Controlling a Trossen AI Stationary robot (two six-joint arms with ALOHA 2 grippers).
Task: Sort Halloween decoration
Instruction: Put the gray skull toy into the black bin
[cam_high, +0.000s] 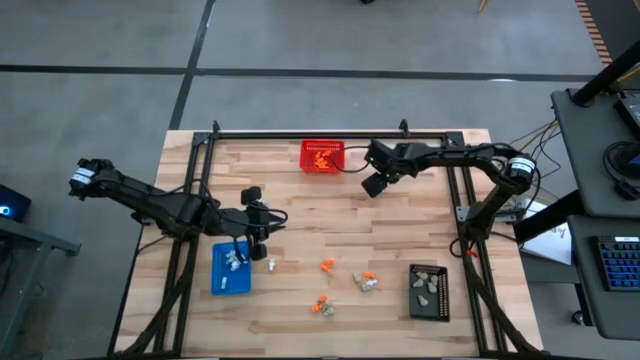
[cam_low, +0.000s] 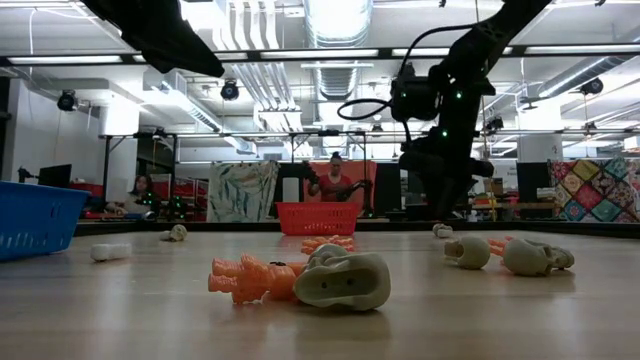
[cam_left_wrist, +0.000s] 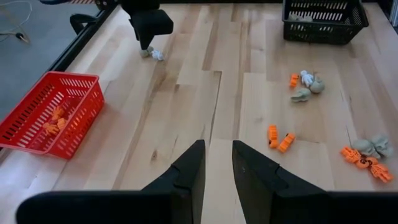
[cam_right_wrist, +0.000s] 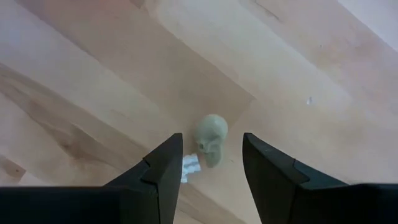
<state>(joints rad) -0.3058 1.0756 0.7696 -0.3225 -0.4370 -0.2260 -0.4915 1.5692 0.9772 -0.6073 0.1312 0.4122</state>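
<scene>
Right gripper (cam_right_wrist: 212, 138) is low over the table (cam_high: 300, 215), just beside the red basket (cam_high: 322, 157) on the side nearest the right arm. Its fingers (cam_right_wrist: 160, 177) are partly open and grip nothing. A pale skull (cam_right_wrist: 211, 129) lies on the wood between the tips, clear of both, with a white bit (cam_right_wrist: 189, 165) touching it near one finger. The basket itself holds orange trinkets (cam_left_wrist: 57, 121). Well away from the basket, towards the opposite edge of the table, loose pieces lie scattered: an orange pair (cam_high: 328, 265), a mixed orange and pale cluster (cam_high: 366, 283) and another orange bunch (cam_high: 321, 308). Further from the basket on that side, the black tray (cam_high: 428, 291) carries grey-beige pieces, and the blue tray (cam_high: 231, 268) carries white ones, with one white piece (cam_high: 270, 265) on the wood just beside it. Left gripper (cam_left_wrist: 217, 149) hangs between the basket and the blue tray, nearer the tray. Its fingers are only a little apart with bare table showing through the gap, and they hold nothing.
</scene>
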